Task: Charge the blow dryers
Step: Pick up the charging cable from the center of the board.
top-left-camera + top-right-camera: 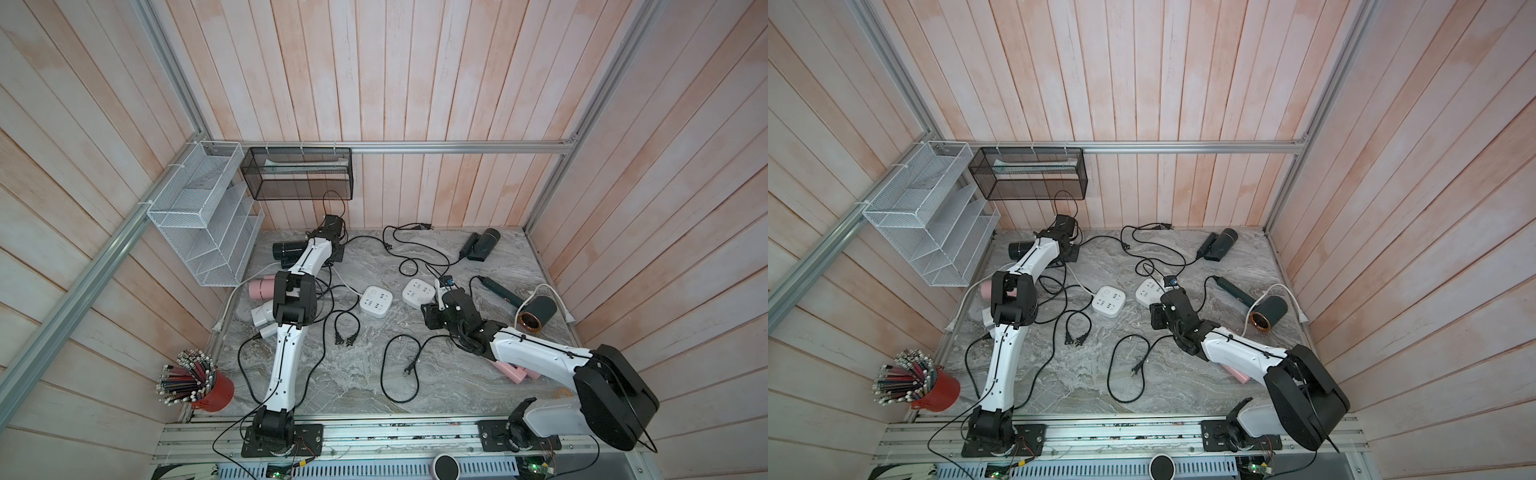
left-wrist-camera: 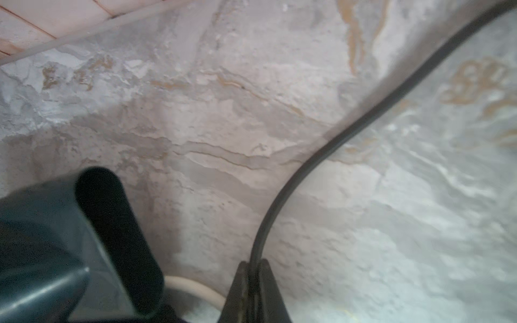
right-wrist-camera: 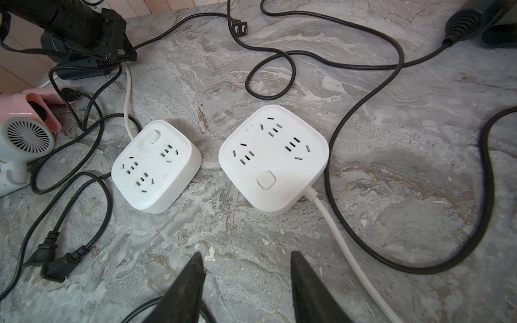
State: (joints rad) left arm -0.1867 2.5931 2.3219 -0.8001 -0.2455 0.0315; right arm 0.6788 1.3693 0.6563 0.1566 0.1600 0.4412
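Left wrist view: left hand pinches black cord, dark blow dryer just beside

The grey marbled tabletop bears several blow dryers, two white power strips and loose black cords.

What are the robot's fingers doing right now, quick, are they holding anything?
Left gripper: shut, pinching a black cord.
Right gripper: open, holding nothing.
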